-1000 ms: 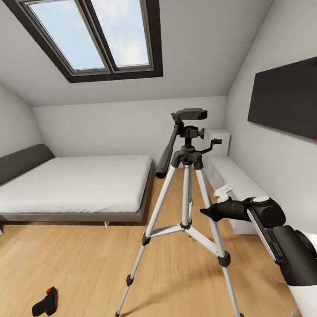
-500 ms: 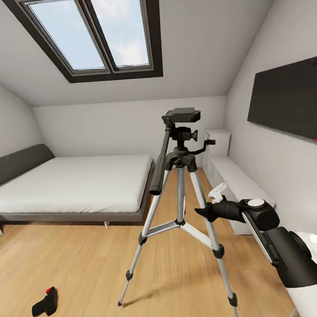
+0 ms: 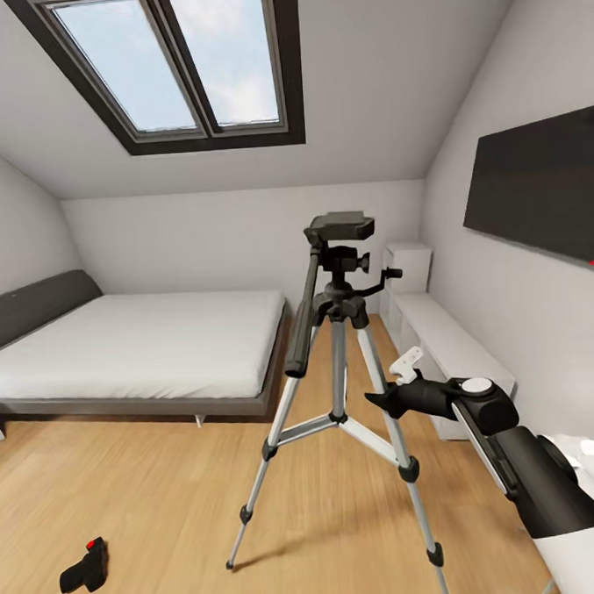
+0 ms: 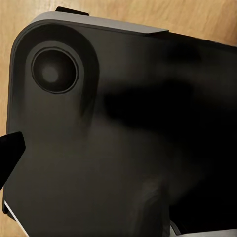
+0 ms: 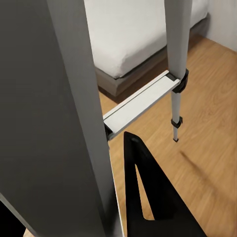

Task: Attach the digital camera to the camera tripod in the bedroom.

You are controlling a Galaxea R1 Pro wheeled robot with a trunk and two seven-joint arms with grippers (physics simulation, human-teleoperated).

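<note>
Right claw (image 3: pixel 384 402) at camera tripod (image 3: pixel 337 347) leg

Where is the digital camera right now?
In the head view the digital camera lies on the wood floor at lower left, before the bed, well left of the camera tripod.

Light wood floor (image 3: pixel 150 482) carried pretty much everything here. The tripod (image 3: pixel 340 347) stood on it around the middle of the room, three silver legs splayed out, held by the right claw with at least one foot just off the boards, throwing a soft shadow. The camera (image 3: pixel 84 567) lay flat on the floor well off to the tripod's left, black with a red dot on top, nothing touching it. The bed (image 3: pixel 133 351) sat on the floor too, against the far left wall, grey frame with a plain white mattress and nothing on top of it. In the right wrist view one tripod leg (image 5: pixel 176 64) came down to just above the floorboards (image 5: pixel 212 113), with the bed's corner behind it.
</note>
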